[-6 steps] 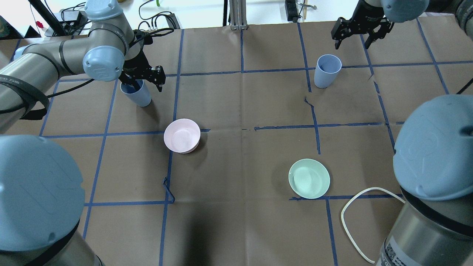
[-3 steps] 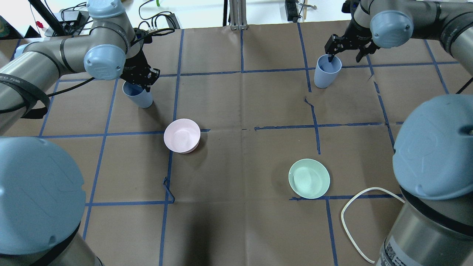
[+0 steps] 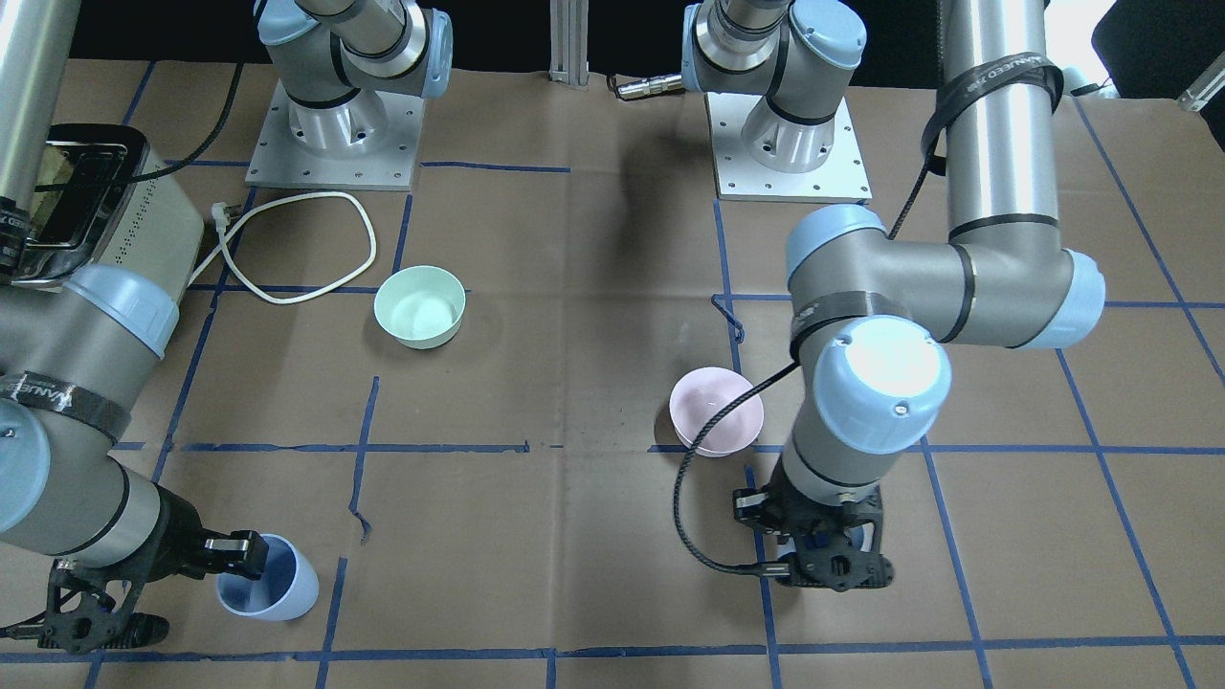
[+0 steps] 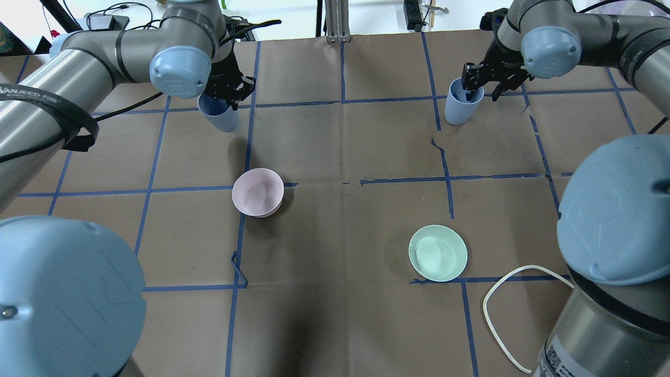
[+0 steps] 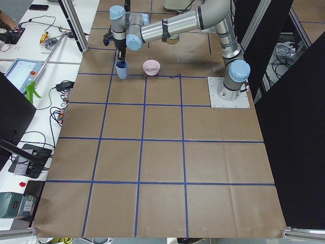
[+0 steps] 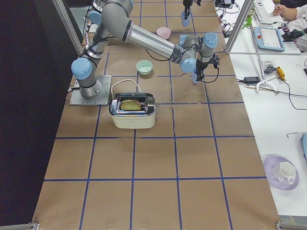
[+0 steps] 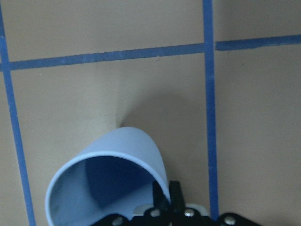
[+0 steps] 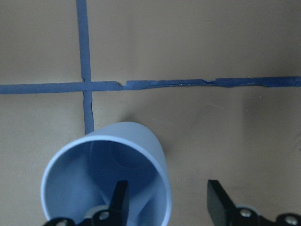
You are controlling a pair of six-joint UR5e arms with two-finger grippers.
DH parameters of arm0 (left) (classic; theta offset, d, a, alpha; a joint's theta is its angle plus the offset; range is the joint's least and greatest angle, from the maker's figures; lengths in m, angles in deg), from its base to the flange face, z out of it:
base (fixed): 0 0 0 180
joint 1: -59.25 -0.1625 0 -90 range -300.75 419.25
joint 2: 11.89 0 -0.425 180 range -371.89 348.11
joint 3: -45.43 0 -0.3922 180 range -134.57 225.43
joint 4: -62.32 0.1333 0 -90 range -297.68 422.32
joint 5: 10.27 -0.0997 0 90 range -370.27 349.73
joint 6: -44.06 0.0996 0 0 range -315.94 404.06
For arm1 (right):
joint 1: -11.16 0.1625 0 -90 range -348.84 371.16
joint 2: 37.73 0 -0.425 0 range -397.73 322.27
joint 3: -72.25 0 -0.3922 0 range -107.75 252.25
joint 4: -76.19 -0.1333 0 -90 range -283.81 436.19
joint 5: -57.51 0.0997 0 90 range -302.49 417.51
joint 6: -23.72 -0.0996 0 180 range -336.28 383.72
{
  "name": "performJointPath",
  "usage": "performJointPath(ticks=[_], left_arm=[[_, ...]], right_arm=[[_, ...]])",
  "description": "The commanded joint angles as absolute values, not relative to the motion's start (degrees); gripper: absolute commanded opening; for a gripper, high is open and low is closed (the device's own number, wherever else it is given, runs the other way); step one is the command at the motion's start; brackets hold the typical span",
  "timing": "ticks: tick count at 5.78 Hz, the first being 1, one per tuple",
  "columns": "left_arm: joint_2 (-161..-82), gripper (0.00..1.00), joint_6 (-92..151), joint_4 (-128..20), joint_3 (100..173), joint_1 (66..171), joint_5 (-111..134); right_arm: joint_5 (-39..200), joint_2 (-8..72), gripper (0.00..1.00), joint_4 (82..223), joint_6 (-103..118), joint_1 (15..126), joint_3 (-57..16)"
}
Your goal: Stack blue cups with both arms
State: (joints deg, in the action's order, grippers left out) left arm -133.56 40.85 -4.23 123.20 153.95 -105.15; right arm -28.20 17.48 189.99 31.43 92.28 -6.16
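Observation:
One blue cup (image 4: 217, 116) hangs from my left gripper (image 4: 230, 97), which is shut on its rim. In the left wrist view the fingers pinch the wall of that cup (image 7: 127, 150), which is tilted and seems a little above the paper. The other blue cup (image 4: 459, 110) stands upright at the far right. My right gripper (image 4: 482, 91) is open and straddles its rim. In the right wrist view one finger (image 8: 117, 202) is inside the cup (image 8: 131, 141) and the other is outside.
A pale pink bowl (image 4: 257, 191) sits left of centre and a mint-green bowl (image 4: 437, 252) right of centre, nearer the robot. A white cable (image 4: 497, 293) loops by the right arm's base. A toaster (image 6: 132, 109) stands near that base.
My left gripper shut on its cup's rim and carried it right and farther from the robot. My right gripper came down over the other cup, one finger going inside.

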Motion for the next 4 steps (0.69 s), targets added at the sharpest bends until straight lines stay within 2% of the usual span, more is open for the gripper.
performJointPath(ticks=[1, 3, 4], left_arm=[[-136.6, 0.0, 23.1, -3.6, 119.3, 162.6, -101.3], [-140.8, 0.01, 14.4, -3.3, 115.0, 170.0, -100.8], [-141.0, 0.01, 14.3, -3.5, 114.9, 171.6, -100.8]], right_arm=[[-28.3, 17.7, 0.09, 190.0, 31.1, 92.3, -6.0], [-29.0, 18.5, 0.08, 190.3, 31.0, 92.2, -4.1], [-29.2, 23.1, 0.08, 183.8, 31.0, 92.2, -1.5]])
